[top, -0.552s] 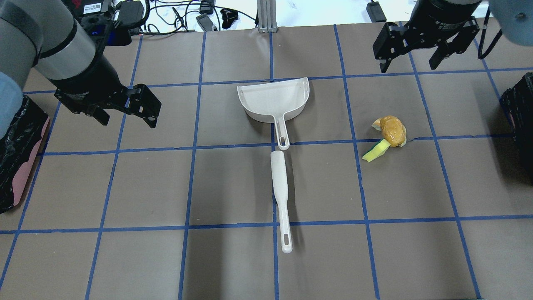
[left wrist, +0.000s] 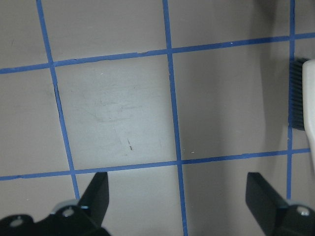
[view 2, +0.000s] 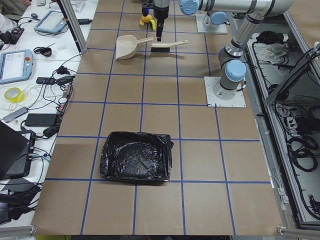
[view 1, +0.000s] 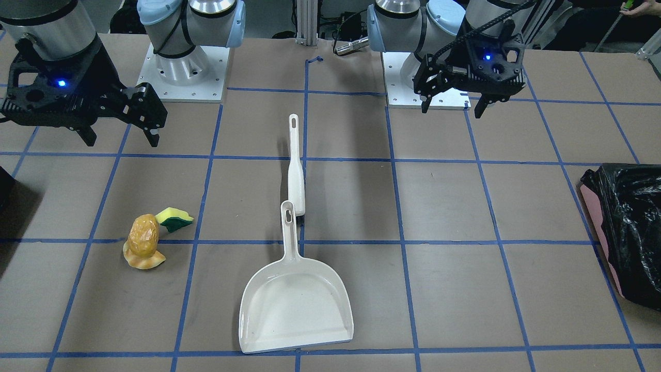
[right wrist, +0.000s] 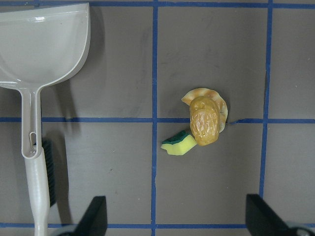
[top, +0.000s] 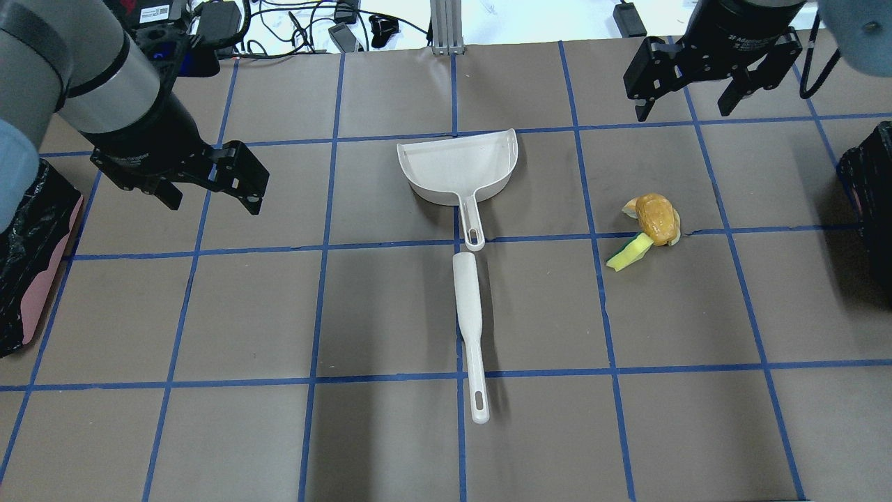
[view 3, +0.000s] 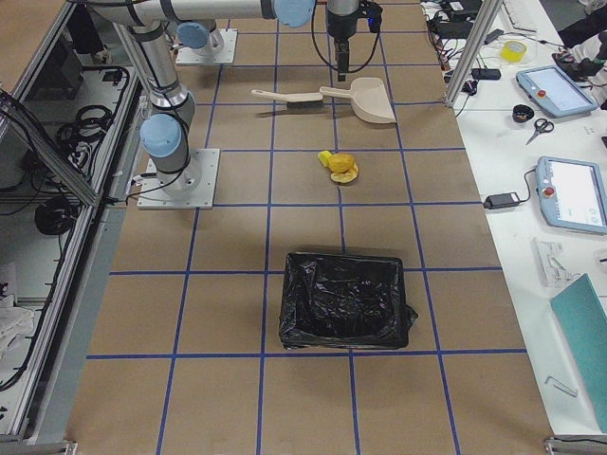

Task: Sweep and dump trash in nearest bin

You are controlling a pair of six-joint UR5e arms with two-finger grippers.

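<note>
Nothing is shifted: neither gripper [top: 212, 202] is nudged. Both grippers are held spread and empty. The trash [top: 651, 223] is found below the nearer right gripper [top: 681, 111], slightly robot-ward, with the bin [top: 871, 181] to that gripper's right. Wrist lettering cannot be read.

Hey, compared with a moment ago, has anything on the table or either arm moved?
Nothing visibly changed. The left pincer and the right pincer hang open and empty above the table, as before. The dustpan, the brush and the trash pile lie where they were.
</note>
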